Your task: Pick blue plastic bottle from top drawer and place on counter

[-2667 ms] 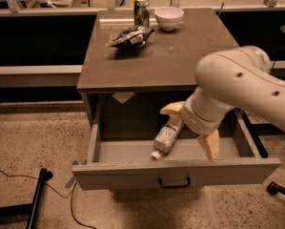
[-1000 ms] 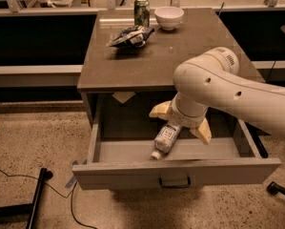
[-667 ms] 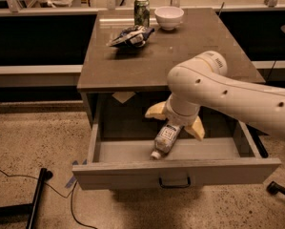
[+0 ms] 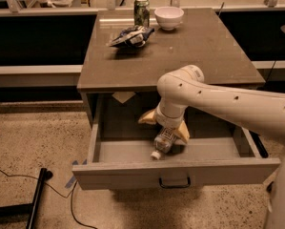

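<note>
The blue plastic bottle (image 4: 163,141) lies in the open top drawer (image 4: 132,171), white cap pointing to the drawer front. My gripper (image 4: 165,127) reaches down into the drawer from the right. Its tan fingers (image 4: 147,118) are open and stand on either side of the bottle's far end, close to it. The arm hides the bottle's far end. The counter (image 4: 194,49) is the cabinet's top, just behind and above the drawer.
On the counter stand a green can (image 4: 141,10) and a white bowl (image 4: 169,17) at the back, with a crumpled bag (image 4: 130,36) in front of the can. A black stand (image 4: 35,199) and a cable lie on the floor at left.
My arm has swung left and lower into the drawer, bringing the open fingers from the bottle's right side to astride it. The bottle has not moved.
</note>
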Action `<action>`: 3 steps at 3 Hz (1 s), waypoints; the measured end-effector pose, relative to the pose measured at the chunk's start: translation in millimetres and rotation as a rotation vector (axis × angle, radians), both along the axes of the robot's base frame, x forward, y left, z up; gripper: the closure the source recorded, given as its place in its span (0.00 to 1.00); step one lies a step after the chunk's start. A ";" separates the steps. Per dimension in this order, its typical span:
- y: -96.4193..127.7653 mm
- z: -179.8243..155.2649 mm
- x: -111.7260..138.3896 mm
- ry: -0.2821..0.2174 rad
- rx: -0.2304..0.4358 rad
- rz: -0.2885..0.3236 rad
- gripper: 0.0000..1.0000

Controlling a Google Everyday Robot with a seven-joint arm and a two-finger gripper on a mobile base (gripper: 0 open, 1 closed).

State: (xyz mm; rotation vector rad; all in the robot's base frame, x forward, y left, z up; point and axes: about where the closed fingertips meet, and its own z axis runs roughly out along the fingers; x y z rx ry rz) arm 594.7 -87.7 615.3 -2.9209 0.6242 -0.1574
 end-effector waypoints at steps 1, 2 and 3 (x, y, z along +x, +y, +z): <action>6.3 -18.3 5.9 0.036 0.001 0.007 0.25; 3.3 -6.1 9.8 0.026 0.040 -0.004 0.48; -1.8 21.5 5.6 -0.010 0.102 -0.003 0.71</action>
